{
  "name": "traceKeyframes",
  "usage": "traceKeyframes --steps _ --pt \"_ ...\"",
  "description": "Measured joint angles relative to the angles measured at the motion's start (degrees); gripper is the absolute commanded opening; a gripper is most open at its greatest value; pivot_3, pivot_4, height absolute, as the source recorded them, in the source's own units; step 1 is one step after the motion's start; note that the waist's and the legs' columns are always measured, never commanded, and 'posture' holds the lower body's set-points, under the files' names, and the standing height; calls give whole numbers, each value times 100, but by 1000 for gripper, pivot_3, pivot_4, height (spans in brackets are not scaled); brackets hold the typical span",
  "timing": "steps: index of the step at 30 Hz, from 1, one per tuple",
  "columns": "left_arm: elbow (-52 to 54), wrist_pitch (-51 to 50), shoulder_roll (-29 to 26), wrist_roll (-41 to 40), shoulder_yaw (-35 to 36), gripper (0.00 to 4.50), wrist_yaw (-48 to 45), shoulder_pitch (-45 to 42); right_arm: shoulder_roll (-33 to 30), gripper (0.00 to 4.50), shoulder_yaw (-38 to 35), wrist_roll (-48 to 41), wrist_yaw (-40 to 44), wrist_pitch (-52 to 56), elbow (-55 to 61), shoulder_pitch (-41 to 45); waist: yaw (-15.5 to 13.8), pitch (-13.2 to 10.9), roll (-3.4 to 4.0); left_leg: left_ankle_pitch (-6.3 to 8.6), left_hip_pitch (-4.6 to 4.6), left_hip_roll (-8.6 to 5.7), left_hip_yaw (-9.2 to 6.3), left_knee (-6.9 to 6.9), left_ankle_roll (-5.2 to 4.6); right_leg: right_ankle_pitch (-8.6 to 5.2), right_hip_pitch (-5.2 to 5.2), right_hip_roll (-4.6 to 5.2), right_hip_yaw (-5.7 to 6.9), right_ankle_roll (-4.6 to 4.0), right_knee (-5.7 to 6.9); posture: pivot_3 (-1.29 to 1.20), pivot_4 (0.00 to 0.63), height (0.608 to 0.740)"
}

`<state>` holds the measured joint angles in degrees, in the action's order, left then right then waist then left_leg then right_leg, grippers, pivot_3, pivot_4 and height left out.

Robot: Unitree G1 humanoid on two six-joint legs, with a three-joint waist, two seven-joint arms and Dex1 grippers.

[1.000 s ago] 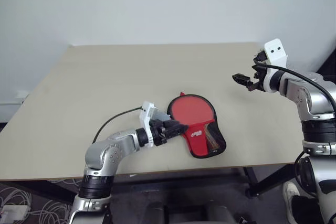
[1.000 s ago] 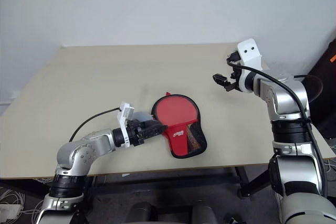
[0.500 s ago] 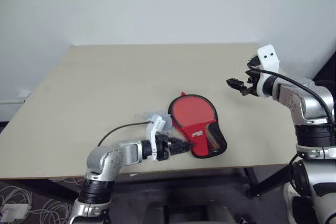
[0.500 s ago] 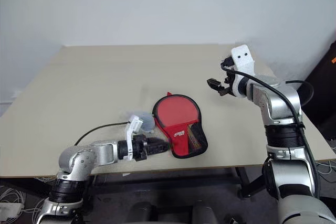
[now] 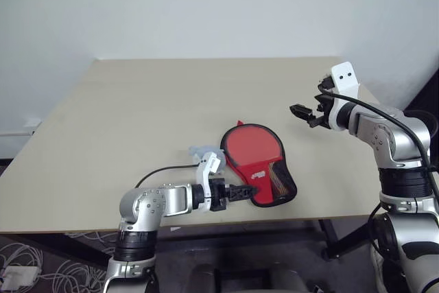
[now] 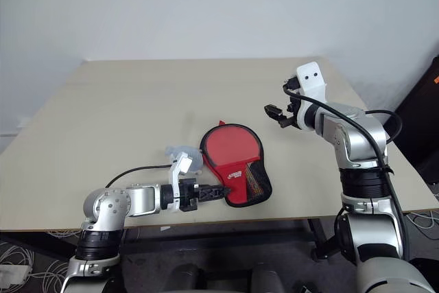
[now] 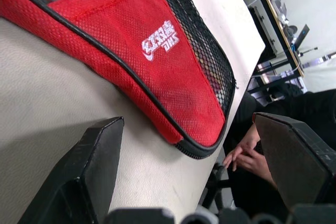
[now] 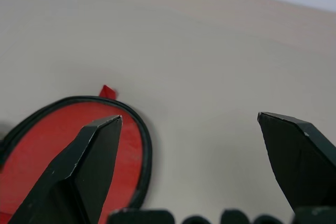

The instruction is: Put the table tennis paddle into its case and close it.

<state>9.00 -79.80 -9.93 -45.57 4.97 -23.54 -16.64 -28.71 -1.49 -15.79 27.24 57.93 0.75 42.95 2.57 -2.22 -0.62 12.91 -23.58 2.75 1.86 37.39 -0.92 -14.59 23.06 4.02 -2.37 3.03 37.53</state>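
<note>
Case cut by the frame edge; contents indiscernible.

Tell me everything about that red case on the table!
The case is a soft, paddle-shaped fabric pouch, red on its upper face with a black rim all around. Its narrow end carries a white logo and a black mesh pocket, and a small red tab pokes out at the round far end. It lies flat near the table's front edge. The left gripper sits at its narrow end with open jaws; whether they touch is unclear. A small see-through bag lies beside it.
</note>
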Motion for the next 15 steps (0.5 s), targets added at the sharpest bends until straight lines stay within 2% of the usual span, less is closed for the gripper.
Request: traceKeyframes --steps 15 --pt "-751 -521 1184 7 1010 4167 931 -481 138 4500 -52 -114 -215 212 287 -104 -68 5 7 2 7 -33 -71 34 -3 -9 -62 -2 22 12 -15 0 0 740"
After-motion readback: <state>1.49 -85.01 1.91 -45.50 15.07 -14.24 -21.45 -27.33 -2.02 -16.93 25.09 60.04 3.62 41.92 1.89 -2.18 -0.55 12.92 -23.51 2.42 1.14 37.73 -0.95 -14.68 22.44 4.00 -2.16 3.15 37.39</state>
